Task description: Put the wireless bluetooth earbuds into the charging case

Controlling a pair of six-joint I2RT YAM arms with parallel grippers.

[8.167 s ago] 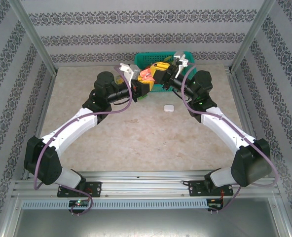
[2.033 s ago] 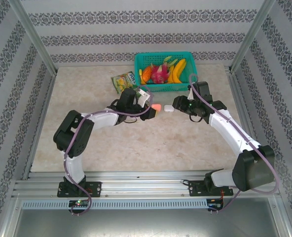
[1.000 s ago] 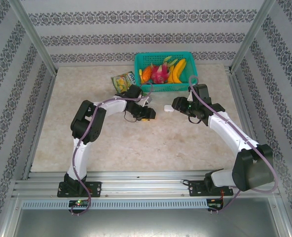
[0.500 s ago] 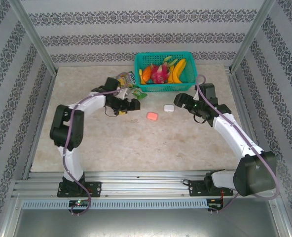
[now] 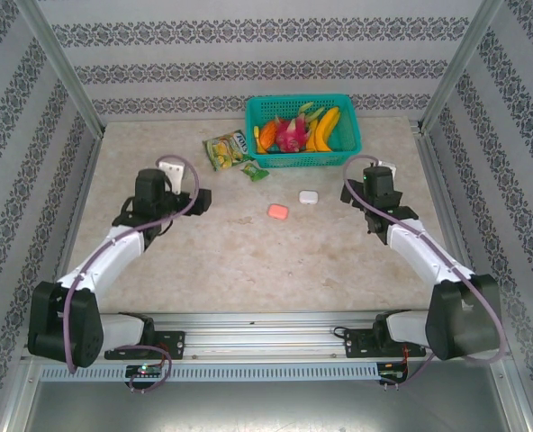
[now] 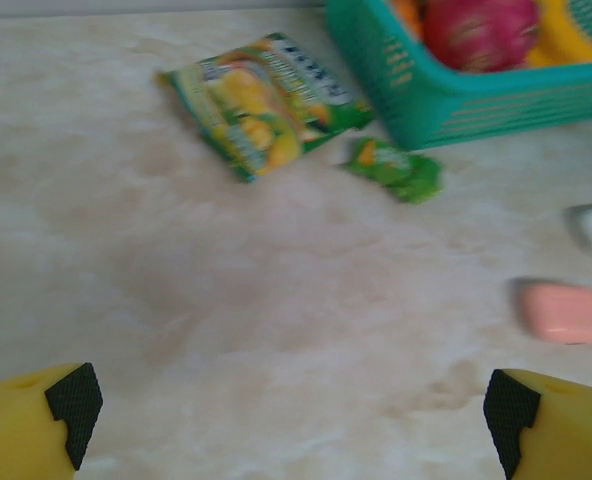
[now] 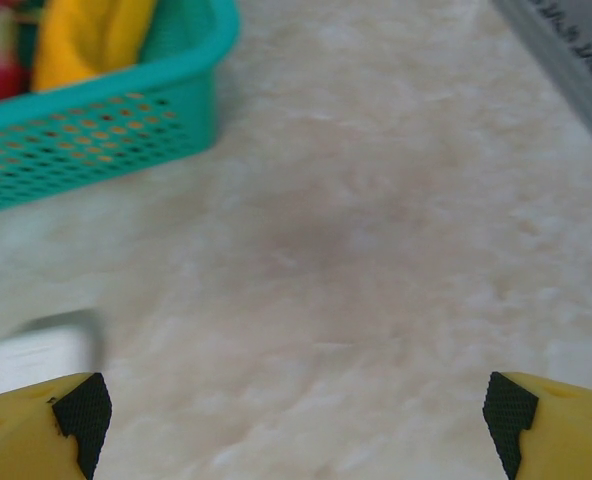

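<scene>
- Spread wide, holding nothing: left gripper [image 6: 288, 415] and right gripper [image 7: 291, 412].
- Mid-table: pink case [image 5: 277, 211], with white case [image 5: 308, 196] just at its 2 o'clock; earbuds too small to make out.
- Risks: smooth cases skidding off if nudged on approach; confusing the targets with the snack packet [image 6: 261, 100] at pink case's 11 o'clock.

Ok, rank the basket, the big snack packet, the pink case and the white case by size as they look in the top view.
1. teal basket
2. big snack packet
3. pink case and white case: these look about alike, so I won't rank one above the other.
</scene>
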